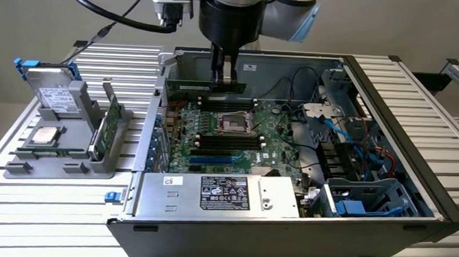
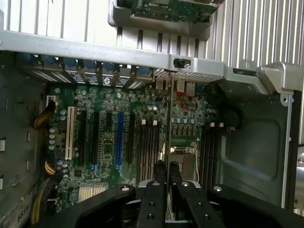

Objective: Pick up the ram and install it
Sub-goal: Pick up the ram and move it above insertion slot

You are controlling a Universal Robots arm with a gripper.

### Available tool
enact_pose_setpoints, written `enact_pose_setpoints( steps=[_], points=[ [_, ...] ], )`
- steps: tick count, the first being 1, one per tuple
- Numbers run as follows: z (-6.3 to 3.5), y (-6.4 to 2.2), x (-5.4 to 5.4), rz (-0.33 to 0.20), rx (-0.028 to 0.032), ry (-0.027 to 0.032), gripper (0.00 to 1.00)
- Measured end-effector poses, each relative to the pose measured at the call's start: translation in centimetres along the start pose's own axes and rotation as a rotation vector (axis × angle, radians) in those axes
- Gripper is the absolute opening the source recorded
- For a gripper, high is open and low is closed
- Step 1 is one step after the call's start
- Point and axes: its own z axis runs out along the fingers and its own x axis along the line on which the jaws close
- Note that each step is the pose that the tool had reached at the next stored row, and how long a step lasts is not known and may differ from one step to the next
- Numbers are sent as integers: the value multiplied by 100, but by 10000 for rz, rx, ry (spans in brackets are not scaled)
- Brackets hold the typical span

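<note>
The ram (image 1: pixel 189 86) is a long narrow green stick, held level inside the open computer case just above the far memory slots (image 1: pixel 215 99) of the motherboard (image 1: pixel 279 145). My gripper (image 1: pixel 225 77) comes straight down from above and is shut on the stick's upper edge near its end toward the exterior view's right. In the wrist view the ram (image 2: pixel 169 123) appears edge-on as a thin line running away from my gripper (image 2: pixel 167 167), between the two groups of black memory slots (image 2: pixel 149 147). The processor socket (image 1: pixel 234 123) lies just in front of the stick.
A grey parts holder (image 1: pixel 61 162) on the exterior view's left carries a drive (image 1: pixel 56 98), a silver processor chip (image 1: pixel 43 135) and an upright green card (image 1: pixel 109 120). Case walls (image 1: pixel 401 113), the power supply (image 1: pixel 219 195), a blue drive cage (image 1: pixel 366 198) and cables (image 1: pixel 331 118) surround the board.
</note>
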Motion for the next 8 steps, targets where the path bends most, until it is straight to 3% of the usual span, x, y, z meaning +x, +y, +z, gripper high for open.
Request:
enact_pose_setpoints(
  steps=[3,5,8],
  points=[
    [5,-73,2,23,-9,241,14],
    [5,-127,4,39,-20,466,14],
    [6,-202,-3,68,-37,863,14]
  ],
)
